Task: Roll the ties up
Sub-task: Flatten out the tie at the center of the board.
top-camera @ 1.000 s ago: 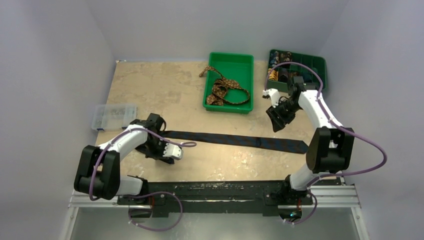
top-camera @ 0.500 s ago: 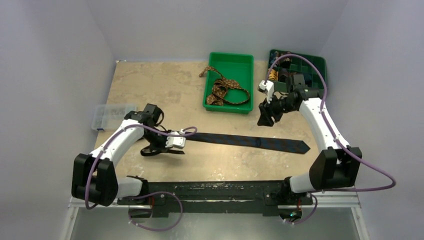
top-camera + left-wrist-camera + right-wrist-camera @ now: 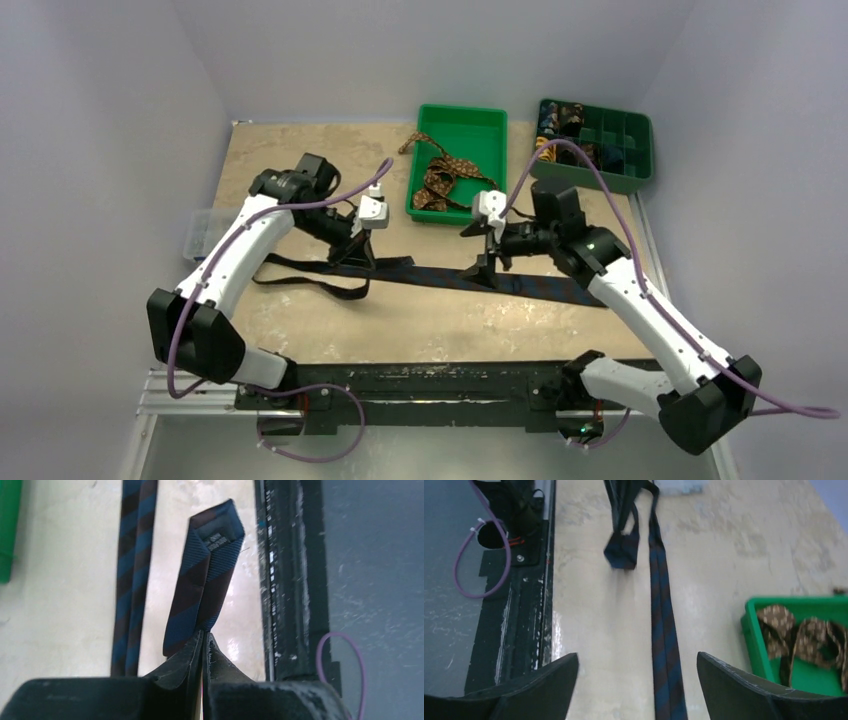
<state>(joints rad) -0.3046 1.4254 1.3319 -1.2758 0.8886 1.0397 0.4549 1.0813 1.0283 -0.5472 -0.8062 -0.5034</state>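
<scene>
Left gripper [image 3: 202, 636] rose, pinching navy tie [image 3: 200, 580] | right gripper [image 3: 637, 666] swung over it, spread

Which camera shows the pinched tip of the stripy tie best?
The left wrist view: the tie tip shows large and clear in its middle, clamped in the left gripper. The right wrist view shows it small and blurred; the top view, barely at all.

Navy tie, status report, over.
Left gripper shut on navy tie's narrow end, raised. Right gripper open above its middle. Nothing in the way.
</scene>
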